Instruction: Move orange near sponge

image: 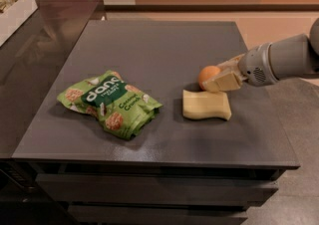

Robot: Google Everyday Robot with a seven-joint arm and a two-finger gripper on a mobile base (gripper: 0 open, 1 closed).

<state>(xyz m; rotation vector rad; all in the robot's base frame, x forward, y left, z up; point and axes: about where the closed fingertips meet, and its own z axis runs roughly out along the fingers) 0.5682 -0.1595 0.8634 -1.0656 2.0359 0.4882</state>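
Looks basically done: small round smooth orange fruit [208, 75] parked right of centre, just behind the pale yellow wavy-edged foam sponge [206, 105]. Being let go by the tan two-finger gripper [214, 77] reaching in from the right (opening now). Only needs to finish letting go. Can't tell if resting on the dark grey tabletop [149, 45] or hovering; arm cut off at the right edge.

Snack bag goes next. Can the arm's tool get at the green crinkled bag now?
Probably yes: the tool, by the pale yellow foam sponge, has only bare tabletop toward the green crinkled snack bag, but it is still letting go of the small round orange fruit.
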